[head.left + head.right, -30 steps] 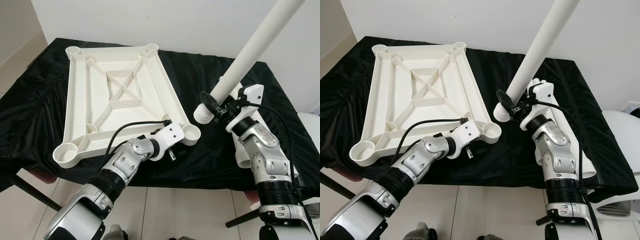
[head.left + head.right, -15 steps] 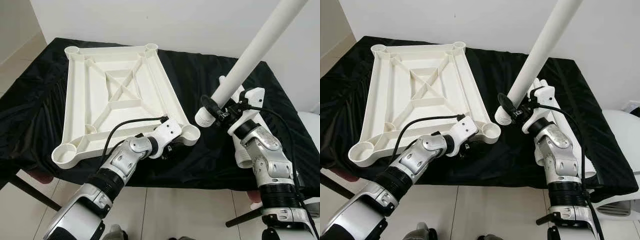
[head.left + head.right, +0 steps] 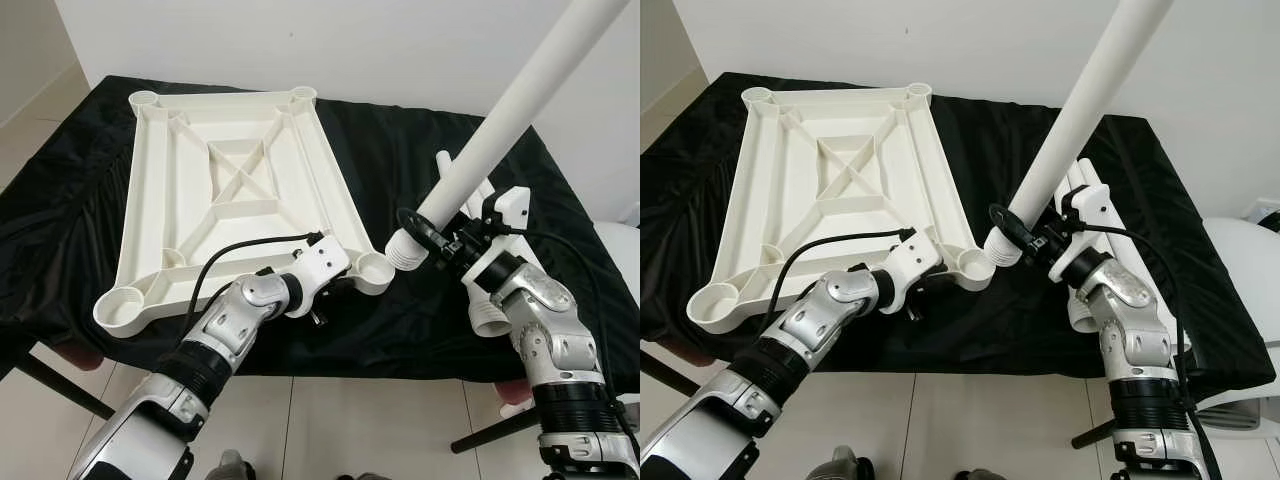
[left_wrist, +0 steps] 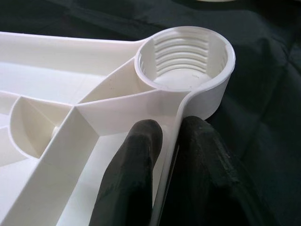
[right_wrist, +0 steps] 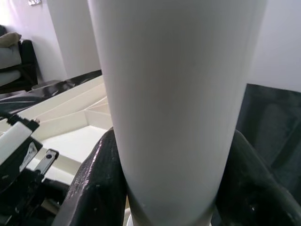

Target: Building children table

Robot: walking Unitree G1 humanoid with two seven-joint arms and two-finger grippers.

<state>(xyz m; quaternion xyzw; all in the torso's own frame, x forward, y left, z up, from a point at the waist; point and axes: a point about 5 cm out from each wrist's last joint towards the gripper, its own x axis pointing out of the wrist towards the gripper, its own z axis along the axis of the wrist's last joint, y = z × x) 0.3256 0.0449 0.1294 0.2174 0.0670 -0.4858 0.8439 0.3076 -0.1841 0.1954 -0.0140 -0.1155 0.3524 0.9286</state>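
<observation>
Head views: upturned white tabletop (image 3: 235, 190) on black cloth (image 3: 420, 160); left gripper (image 3: 322, 292) at near rim beside threaded socket (image 3: 375, 266); right gripper (image 3: 437, 236) holding tilted table leg (image 3: 500, 120), threaded end just beside socket.

Left wrist: fingers (image 4: 134, 169) pinching rim.

Right wrist: fingers (image 5: 96, 188) clamping leg.

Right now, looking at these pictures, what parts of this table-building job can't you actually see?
- Top end of the held leg: cut off by the upper edge in both eye views.
- Spare legs lying on the cloth: mostly hidden behind the right gripper and its arm.
- Left gripper's fingertips in the eye views: covered by its own wrist, at the tabletop rim.
</observation>
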